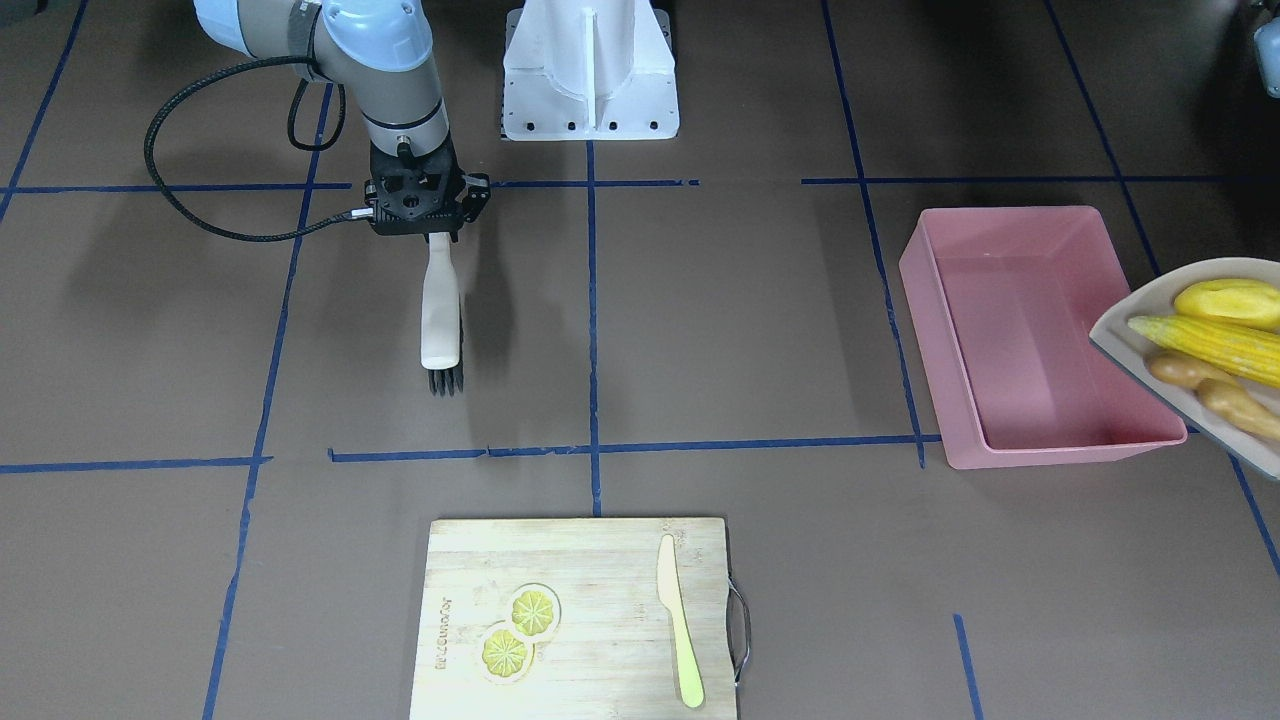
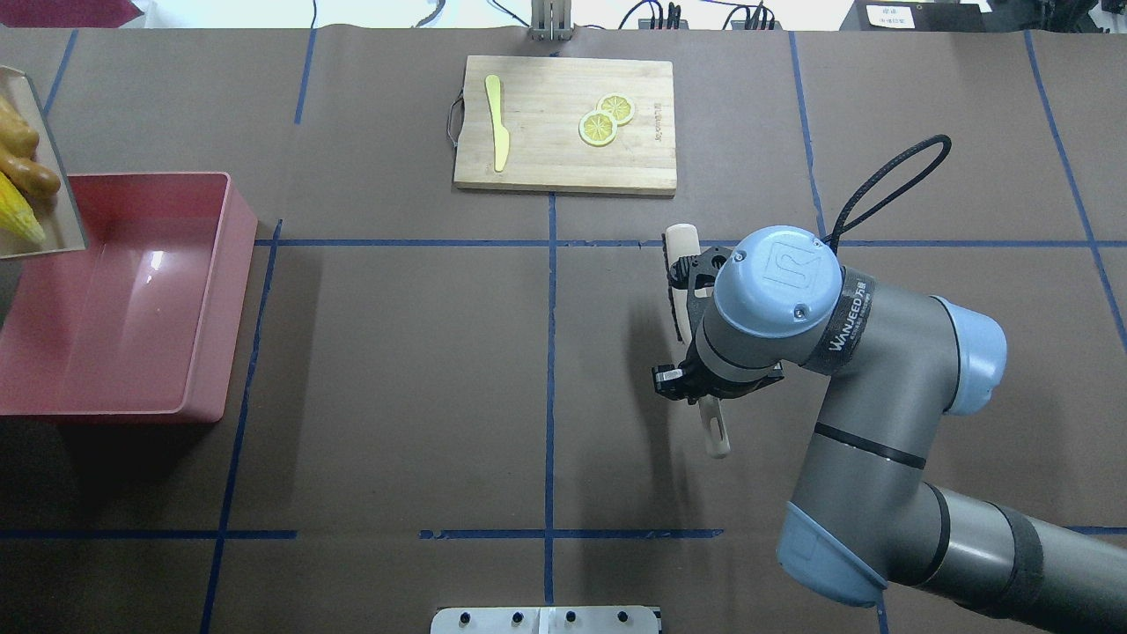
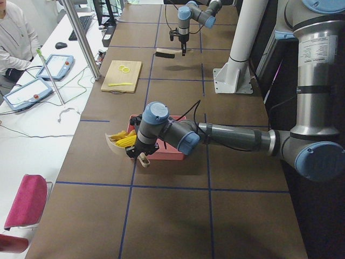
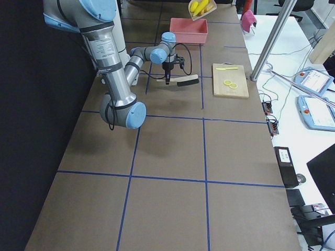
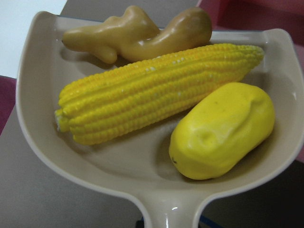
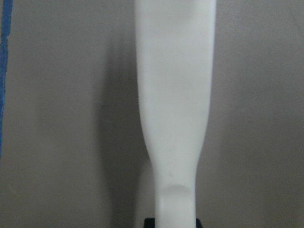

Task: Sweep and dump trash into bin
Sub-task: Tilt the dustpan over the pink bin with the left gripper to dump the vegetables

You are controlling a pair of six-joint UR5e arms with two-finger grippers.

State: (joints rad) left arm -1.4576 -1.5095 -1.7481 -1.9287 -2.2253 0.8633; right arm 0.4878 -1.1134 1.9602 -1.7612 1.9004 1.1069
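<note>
The beige dustpan (image 1: 1128, 318) hangs tilted over the right end of the pink bin (image 1: 935, 345). It carries the corn cob (image 1: 1210, 345), the yellow potato-like lump (image 1: 1230, 300) and the ginger root (image 1: 1215, 395). The left wrist view shows the corn (image 5: 156, 90), lump (image 5: 223, 130) and ginger (image 5: 137, 35) lying in the pan (image 5: 42, 95), whose handle runs into my left gripper (image 3: 141, 155). The bin's inside holds nothing. My right gripper (image 1: 425, 215) is shut on the handle of a pale brush (image 1: 441, 330) with black bristles, held low over the table.
A wooden cutting board (image 1: 600, 600) with two lemon slices (image 1: 520, 630) and a pale yellow-green knife (image 1: 678, 620) lies at the table's far edge. The white robot base (image 1: 590, 70) stands at the near edge. Blue tape lines cross the brown table.
</note>
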